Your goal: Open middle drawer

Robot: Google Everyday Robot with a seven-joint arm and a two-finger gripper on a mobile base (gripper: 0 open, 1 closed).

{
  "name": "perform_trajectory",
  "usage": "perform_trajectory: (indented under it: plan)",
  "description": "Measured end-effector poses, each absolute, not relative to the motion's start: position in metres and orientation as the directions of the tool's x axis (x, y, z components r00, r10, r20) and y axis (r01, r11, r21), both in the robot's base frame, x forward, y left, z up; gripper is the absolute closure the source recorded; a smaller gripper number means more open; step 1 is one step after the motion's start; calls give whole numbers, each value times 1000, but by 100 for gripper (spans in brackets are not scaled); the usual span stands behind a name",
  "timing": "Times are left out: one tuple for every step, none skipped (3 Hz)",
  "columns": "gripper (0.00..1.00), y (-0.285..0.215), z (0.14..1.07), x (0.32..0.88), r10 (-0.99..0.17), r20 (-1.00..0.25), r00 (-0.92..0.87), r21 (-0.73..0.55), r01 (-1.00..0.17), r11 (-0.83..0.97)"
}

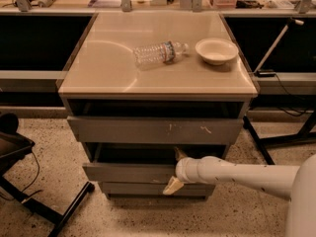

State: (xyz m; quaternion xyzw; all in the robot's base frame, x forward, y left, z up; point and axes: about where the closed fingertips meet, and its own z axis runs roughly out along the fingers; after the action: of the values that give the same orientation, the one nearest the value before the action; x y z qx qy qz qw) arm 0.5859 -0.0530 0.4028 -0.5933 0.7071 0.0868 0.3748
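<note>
Gripper (176, 171) sits at the right part of the middle drawer (128, 173). Fingers spread apart: upper one (180, 154) pokes into the dark gap above the drawer front, lower one (172, 186) lies over its bottom edge. Middle drawer juts out partway, below the scratched top drawer (153, 131) and above the bottom drawer (143, 189). On the cabinet top (98, 68): a plastic bottle (160, 53) lying on its side, with a white bowl (216, 51) near it.

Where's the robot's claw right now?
The claw is low in the camera view, right of centre, at the front of the middle drawer, below the scratched drawer.
</note>
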Motion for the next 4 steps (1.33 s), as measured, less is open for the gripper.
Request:
perform_trajectory:
  plan:
    - [19, -53, 403, 586, -774, -633, -15, -322, -904, 281]
    - [42, -53, 403, 586, -774, -633, -15, -322, -904, 281]
    - [65, -53, 403, 586, -774, -633, -15, -322, -904, 281]
    - [89, -53, 403, 586, -774, -633, -15, -322, -904, 281]
